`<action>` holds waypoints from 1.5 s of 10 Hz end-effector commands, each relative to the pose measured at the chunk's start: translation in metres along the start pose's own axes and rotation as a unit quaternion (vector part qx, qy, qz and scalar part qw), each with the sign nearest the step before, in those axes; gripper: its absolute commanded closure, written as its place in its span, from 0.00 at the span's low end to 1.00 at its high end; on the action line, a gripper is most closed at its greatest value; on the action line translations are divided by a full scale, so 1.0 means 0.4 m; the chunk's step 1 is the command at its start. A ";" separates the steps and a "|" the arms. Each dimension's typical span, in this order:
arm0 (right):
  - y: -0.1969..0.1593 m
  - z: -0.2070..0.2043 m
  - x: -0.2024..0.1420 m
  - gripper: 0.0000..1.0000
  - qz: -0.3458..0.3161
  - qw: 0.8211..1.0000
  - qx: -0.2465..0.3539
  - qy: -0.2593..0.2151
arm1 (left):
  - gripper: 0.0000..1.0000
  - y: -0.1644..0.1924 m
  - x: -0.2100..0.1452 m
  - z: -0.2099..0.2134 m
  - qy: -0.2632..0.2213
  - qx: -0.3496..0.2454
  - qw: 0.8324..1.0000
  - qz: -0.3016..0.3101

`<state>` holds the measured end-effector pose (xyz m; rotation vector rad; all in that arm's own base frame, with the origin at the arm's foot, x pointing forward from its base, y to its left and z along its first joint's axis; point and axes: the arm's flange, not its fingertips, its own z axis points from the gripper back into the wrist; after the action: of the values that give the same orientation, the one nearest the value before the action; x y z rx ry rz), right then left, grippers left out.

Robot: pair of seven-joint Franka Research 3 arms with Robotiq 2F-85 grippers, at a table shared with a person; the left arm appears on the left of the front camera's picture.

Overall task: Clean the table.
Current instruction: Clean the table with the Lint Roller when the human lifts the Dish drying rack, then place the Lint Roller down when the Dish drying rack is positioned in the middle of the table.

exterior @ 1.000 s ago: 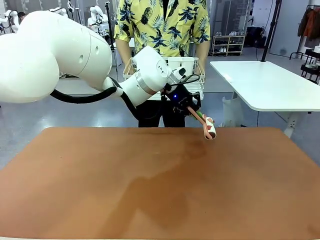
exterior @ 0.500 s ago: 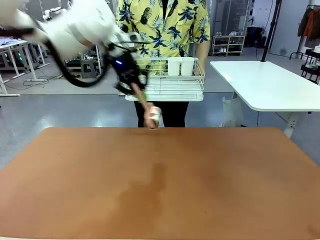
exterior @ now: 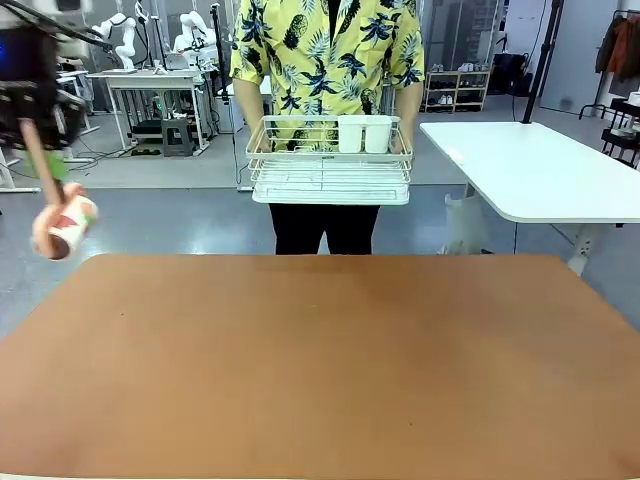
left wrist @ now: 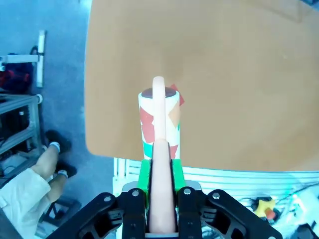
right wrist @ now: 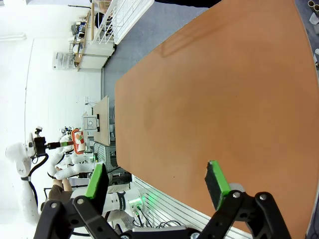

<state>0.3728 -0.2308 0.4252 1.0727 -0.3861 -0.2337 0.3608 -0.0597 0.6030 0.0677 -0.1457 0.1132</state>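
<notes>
Left gripper (left wrist: 160, 160): I see it pinching the pink handle of a patterned roller (left wrist: 159, 117), at far left in my front view.
Right gripper (right wrist: 155, 183): fingers spread wide.
Table (exterior: 320, 380): brown top across the lower frame.
Person (exterior: 325, 50): top centre, holding a wire rack (exterior: 330, 165).

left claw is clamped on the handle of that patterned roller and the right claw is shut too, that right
Not quite. The right claw is open, its jaws standing wide apart with the table beyond them, as the right wrist view shows. The rest holds: the left claw is clamped on the peach handle of the patterned roller.
</notes>
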 end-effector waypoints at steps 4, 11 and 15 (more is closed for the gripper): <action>0.004 0.005 -0.004 0.00 0.007 1.000 0.002 0.004 | 0.79 0.001 -0.015 0.004 -0.022 -0.007 1.000 0.002; 0.004 0.005 -0.004 0.00 0.007 1.000 0.002 0.004 | 0.79 0.001 -0.015 0.004 -0.022 -0.007 1.000 0.002; 0.004 0.005 -0.004 0.00 0.007 1.000 0.002 0.004 | 0.79 0.001 -0.015 0.004 -0.022 -0.007 1.000 0.002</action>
<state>0.3729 -0.2307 0.4251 1.0728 -0.3856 -0.2337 0.3566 -0.0621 0.5978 0.0326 -0.1966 0.1182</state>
